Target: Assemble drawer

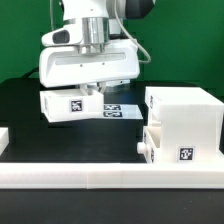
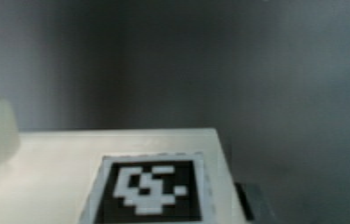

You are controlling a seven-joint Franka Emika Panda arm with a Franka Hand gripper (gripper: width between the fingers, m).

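The tall white casing (image 1: 185, 118) stands at the exterior view's right, with one tray (image 1: 168, 146) set in its lower part, knob (image 1: 143, 149) facing left. My gripper (image 1: 93, 90) is shut on the second white tray (image 1: 68, 104), which carries a square tag and hangs just above the black table, left of the casing. In the wrist view this tray (image 2: 83, 165) fills the lower part with its tag (image 2: 149, 187) close up. One pale finger (image 2: 243, 197) shows beside the tag; the other is hidden.
The marker board (image 1: 118, 112) lies flat on the table between the held tray and the casing. The long low white border rail (image 1: 90, 176) runs along the front edge. A green wall stands behind.
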